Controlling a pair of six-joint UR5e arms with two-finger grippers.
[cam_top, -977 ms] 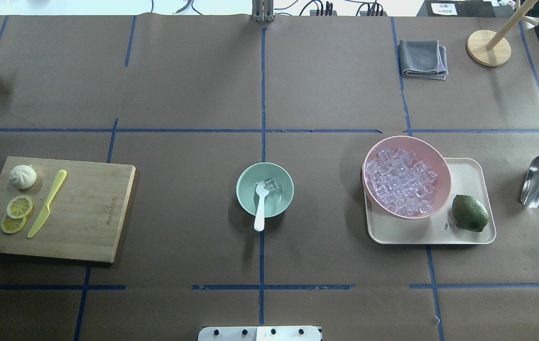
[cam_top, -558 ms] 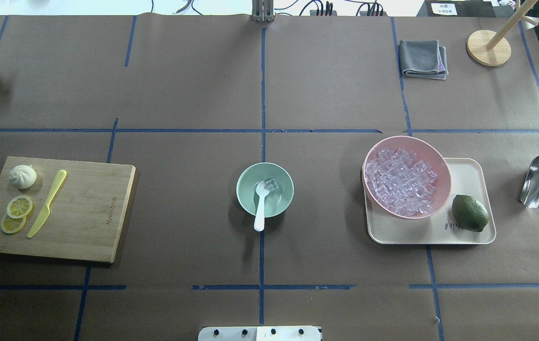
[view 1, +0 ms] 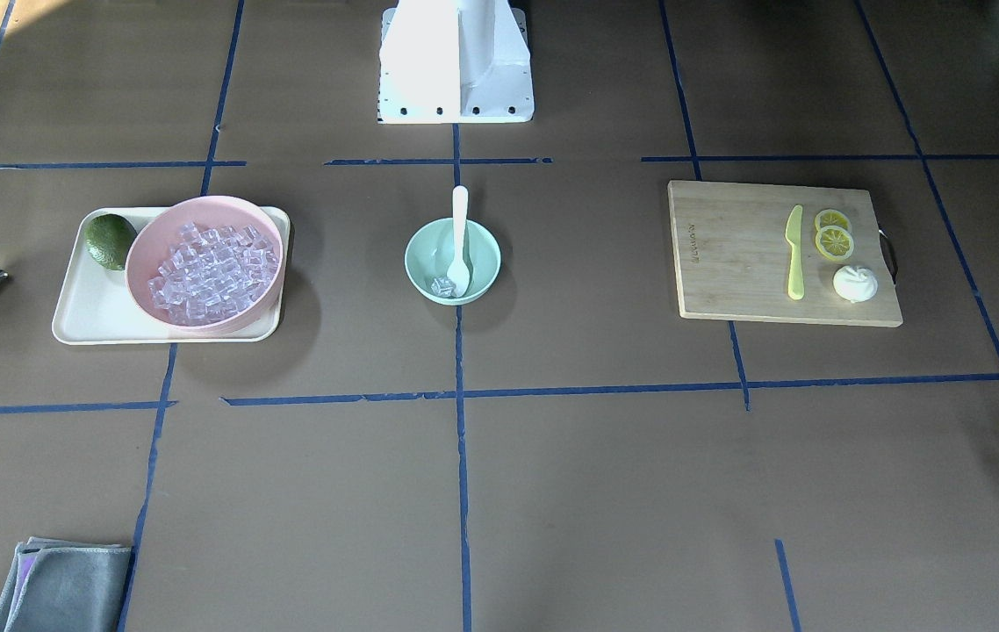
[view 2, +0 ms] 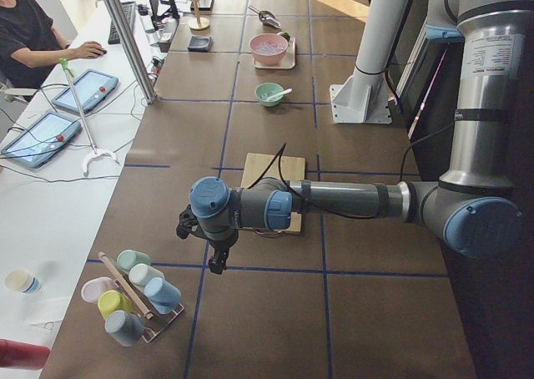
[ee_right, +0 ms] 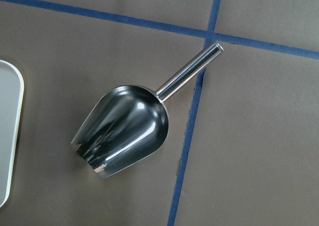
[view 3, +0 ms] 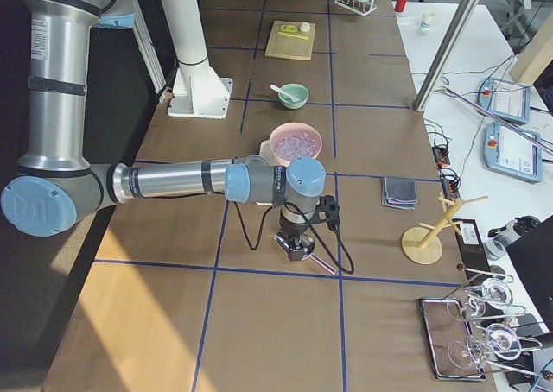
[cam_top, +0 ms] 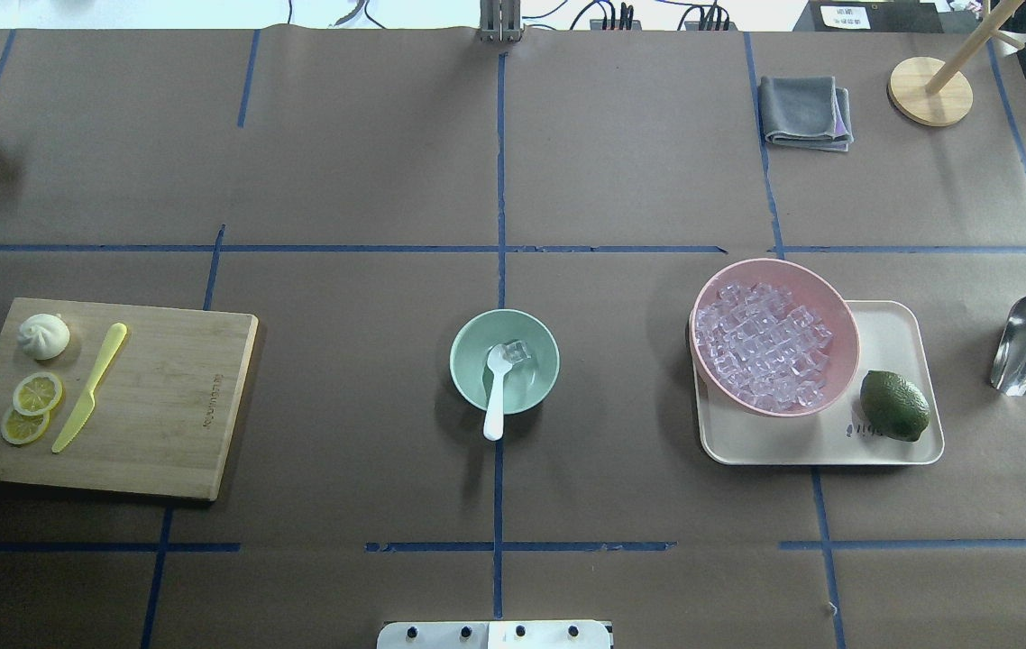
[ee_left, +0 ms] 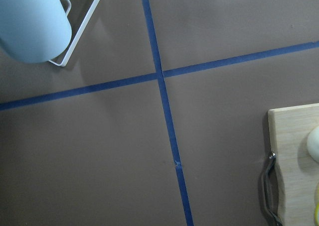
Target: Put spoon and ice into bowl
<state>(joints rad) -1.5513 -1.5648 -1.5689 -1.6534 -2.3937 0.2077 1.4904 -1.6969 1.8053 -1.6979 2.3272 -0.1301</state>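
The mint-green bowl stands at the table's middle. The white spoon lies in it, head down inside and handle leaning over the near rim. One clear ice cube sits in the bowl beside the spoon's head. The front view shows the same bowl, spoon and ice cube. My left gripper hangs far off at the table's left end, past the cutting board. My right gripper hangs at the right end over the steel scoop. I cannot tell whether either gripper is open or shut.
A pink bowl full of ice cubes and a lime sit on a cream tray. A cutting board holds a yellow-green knife, lemon slices and a bun. A grey cloth lies far right. A cup rack stands by the left gripper.
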